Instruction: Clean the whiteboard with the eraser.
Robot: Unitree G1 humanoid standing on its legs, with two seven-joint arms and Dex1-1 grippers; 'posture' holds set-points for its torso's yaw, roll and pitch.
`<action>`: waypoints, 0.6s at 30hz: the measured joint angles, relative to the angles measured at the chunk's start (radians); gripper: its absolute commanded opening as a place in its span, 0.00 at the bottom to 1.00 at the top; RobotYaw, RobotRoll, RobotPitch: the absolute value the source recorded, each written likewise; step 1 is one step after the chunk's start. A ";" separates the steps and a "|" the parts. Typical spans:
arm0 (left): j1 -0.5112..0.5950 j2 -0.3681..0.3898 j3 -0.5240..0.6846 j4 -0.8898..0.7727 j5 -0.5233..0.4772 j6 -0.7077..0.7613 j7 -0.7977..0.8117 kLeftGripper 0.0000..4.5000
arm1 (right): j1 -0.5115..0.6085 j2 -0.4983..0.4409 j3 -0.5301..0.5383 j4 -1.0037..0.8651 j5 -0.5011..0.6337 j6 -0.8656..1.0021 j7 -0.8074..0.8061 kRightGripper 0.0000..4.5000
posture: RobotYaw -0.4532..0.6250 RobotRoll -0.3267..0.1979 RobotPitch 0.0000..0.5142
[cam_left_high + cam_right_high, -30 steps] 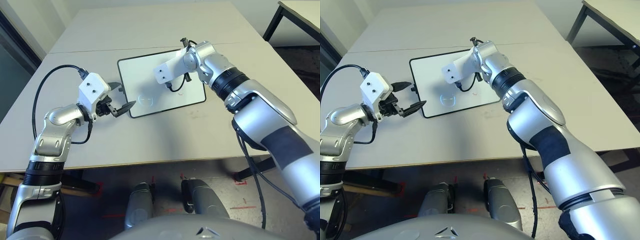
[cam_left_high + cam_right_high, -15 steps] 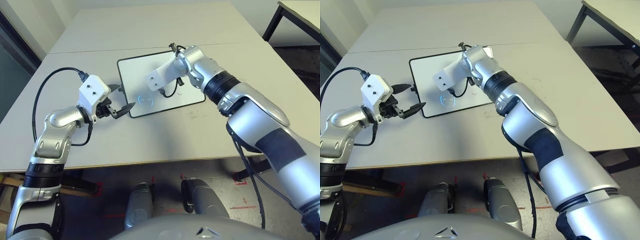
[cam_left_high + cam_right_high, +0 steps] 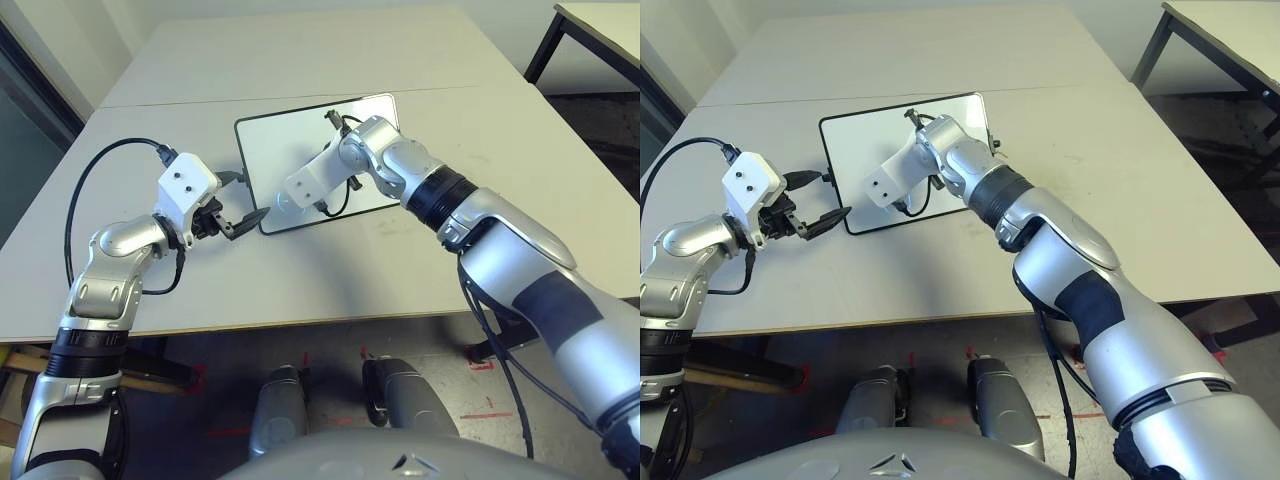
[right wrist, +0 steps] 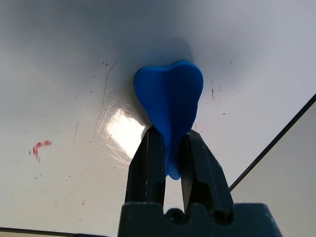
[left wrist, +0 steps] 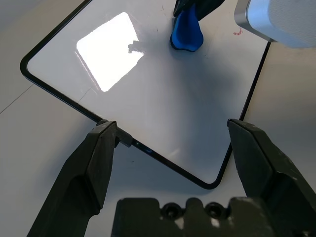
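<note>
On your left, the left pincer (image 5: 170,143) stands wide open and holds nothing. Its two fingers flank the near corner of the whiteboard (image 3: 268,150) without touching the black frame; judged, it is parked there so it can steady the board if a stroke drags it.

The whiteboard lies flat on the desk (image 3: 300,60), toward its middle. Its surface reads mostly white under a bright glare patch.

To the right, your right pincer (image 4: 170,158) is clamped tight on the narrow end of the blue eraser (image 4: 170,101), so the broad end is left free. That end is poised above the board, probably so the full face wipes.

A small red smear (image 4: 39,148) and faint specks remain beside the eraser, so cleaning looks unfinished. The next pass likely needs to cross that smear.
</note>
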 measured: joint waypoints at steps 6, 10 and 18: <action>0.000 0.000 0.000 0.002 0.000 -0.001 -0.001 1.00 | -0.037 0.001 -0.002 0.075 0.001 -0.003 -0.036 0.06 | 0.41 0.62 0.17; 0.000 0.000 0.000 0.003 0.000 -0.006 -0.002 1.00 | -0.070 0.001 -0.003 0.138 0.002 -0.011 -0.067 0.06 | 0.41 0.62 0.16; -0.003 0.000 0.000 0.031 0.000 -0.021 -0.003 1.00 | -0.147 -0.001 -0.005 0.282 0.004 -0.017 -0.146 0.06 | 0.41 0.62 0.16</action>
